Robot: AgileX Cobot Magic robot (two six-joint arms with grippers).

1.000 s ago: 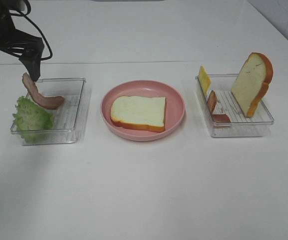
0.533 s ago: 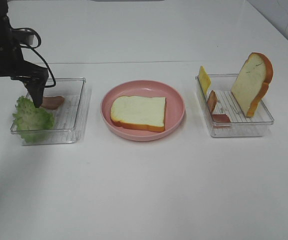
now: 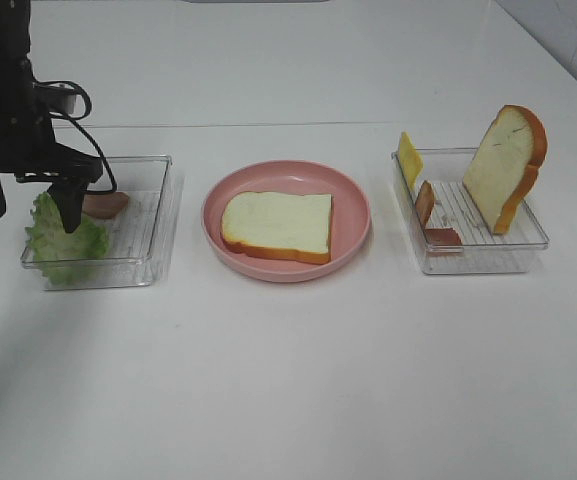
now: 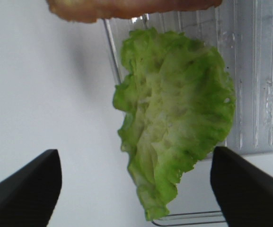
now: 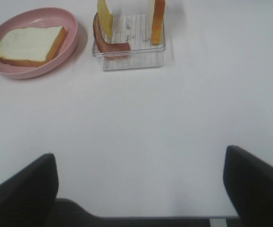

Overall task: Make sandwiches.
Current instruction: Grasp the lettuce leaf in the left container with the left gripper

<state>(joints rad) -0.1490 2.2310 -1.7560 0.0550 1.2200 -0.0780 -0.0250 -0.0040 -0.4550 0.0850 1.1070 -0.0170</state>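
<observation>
Ruffled green lettuce (image 3: 63, 243) droops over the near corner of a clear tray (image 3: 153, 225), at nine o'clock from the pink plate (image 3: 353, 215) bearing a flat white bread slice (image 3: 278, 222). A bacon strip (image 3: 106, 205) lies behind the lettuce. At three o'clock stand upright bread (image 3: 506, 165) and cheese (image 3: 409, 158). The left gripper (image 4: 136, 161) straddles the lettuce, spread wide and grasping nothing. The right gripper (image 5: 141, 189) is released and empty.

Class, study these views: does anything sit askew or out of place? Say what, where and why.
The lettuce drapes over the left tray's rim, partly outside it. In the right tray, a bread slice stands tilted on edge rather than lying flat.
</observation>
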